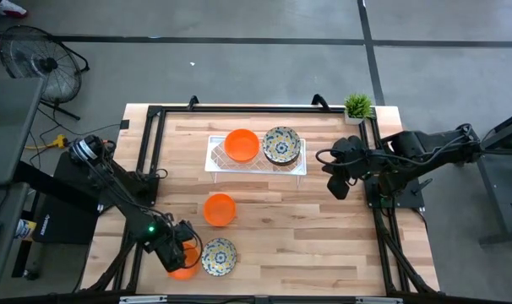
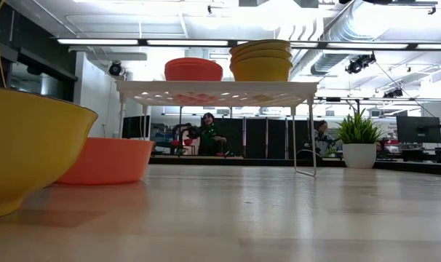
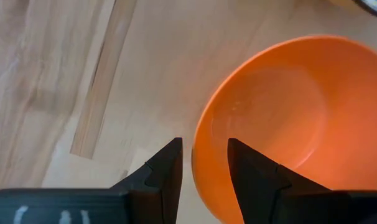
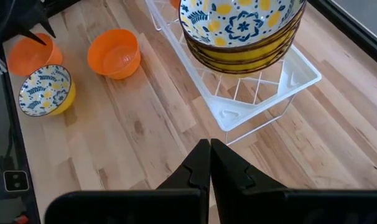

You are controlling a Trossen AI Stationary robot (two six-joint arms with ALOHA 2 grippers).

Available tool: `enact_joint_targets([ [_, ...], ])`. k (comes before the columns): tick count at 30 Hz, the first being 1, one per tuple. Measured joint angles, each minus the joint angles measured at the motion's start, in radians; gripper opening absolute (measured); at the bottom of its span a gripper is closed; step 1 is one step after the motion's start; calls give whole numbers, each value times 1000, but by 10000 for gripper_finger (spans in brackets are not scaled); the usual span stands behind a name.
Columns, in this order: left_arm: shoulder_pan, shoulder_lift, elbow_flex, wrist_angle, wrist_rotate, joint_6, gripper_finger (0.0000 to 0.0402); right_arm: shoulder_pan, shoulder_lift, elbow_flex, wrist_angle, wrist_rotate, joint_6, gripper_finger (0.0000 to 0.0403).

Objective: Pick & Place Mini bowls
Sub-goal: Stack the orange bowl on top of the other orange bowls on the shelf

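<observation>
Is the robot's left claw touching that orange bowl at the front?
Not touching yet. In the left wrist view the left gripper straddles the rim of the orange bowl, one finger inside and one outside, with the rim between them.

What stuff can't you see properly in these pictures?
- Orange stack on the white tray: bowl count hidden from above; in the low view it blurs together.
- Orange bowl at the left claw: cut off by the left wrist view's edge.
- Both claws: absent from the low view.
</observation>
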State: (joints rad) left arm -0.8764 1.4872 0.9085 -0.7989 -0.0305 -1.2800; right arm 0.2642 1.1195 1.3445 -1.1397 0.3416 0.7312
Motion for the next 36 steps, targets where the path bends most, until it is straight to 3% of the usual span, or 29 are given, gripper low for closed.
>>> enact_joint_targets([
  [13,0,43,0,41,-14,-8,117,0,0,0,0,0,-16,0],
  [22,0,43,0,41,-5,-8,9,0,0,0,0,0,-33,0],
  [32,0,20,29,27,18,1,2,0,0,-1,-2,-13,-41,0],
  [36,0,-27,77,-26,-23,16,2,0,-9,-1,-53,-16,-28,0],
])
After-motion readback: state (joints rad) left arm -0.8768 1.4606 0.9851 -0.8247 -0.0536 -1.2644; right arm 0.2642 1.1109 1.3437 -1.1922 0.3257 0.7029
